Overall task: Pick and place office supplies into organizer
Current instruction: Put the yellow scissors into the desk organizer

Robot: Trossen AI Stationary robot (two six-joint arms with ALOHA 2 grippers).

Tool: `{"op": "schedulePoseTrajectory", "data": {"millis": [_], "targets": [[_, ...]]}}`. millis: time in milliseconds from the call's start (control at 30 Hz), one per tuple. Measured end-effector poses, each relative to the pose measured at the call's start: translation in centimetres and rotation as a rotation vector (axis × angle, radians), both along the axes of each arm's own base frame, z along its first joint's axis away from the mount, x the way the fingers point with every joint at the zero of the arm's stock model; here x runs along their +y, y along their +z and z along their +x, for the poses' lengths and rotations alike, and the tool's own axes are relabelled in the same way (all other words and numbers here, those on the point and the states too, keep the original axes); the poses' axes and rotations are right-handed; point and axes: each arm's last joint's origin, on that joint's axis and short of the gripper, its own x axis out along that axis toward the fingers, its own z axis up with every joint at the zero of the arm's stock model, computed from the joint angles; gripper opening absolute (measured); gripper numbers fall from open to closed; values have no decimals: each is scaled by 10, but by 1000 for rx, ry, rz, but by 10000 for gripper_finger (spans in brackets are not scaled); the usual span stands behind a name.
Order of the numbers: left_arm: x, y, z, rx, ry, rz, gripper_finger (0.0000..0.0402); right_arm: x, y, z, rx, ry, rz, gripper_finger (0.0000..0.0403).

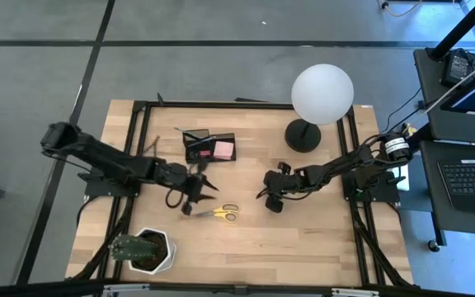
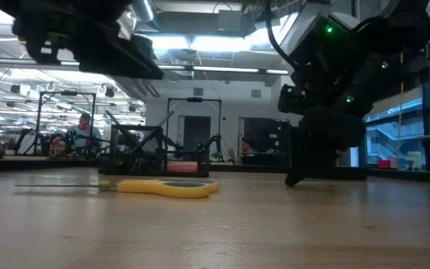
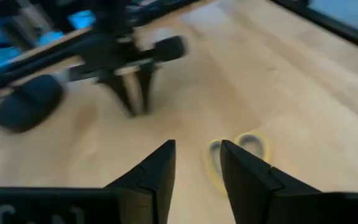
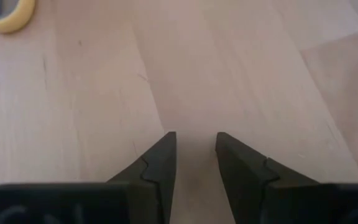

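Now the wooden table (image 1: pixel 303 239) carries the black organizer (image 1: pixel 210 147), which stands behind the left claw (image 1: pixel 198 195), a pink pad (image 1: pixel 223 150) inside it. Both claws have fingers a little apart with nothing between them. The right claw (image 1: pixel 268 196) hovers low, well to the right. The yellow-handled scissors (image 1: pixel 218 213) lie flat just in front of the left claw.

Left arm: extended inward over the table, left gripper (image 1: pixel 195 195) pointing more forward than down, fingers (image 3: pixel 154 171) parted by a narrow gap, holding nothing. Right arm: extended inward opposite, right gripper (image 1: pixel 270 198) lowered, fingers (image 4: pixel 160 158) likewise slightly apart, empty.
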Motion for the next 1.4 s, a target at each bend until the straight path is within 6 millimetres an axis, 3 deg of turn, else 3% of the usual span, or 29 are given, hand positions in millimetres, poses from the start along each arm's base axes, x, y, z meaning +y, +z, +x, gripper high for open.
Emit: {"op": "schedulePoseTrajectory", "data": {"millis": [333, 767, 1067, 1400], "targets": [[-26, -18, 49, 91, -54, -53, 189, -1, 0, 0, -1, -25, 16, 119], [-51, -41, 99, 389, -11, -58, 188, -1, 1, 0, -2, -22, 20, 119], [-43, -61, 107, 507, 114, -26, 185, -1, 1, 0, -4, -24, 21, 119], [-42, -74, 110, 554, 119, -71, 184, -1, 2, 1, -8, -23, 20, 119]]}}
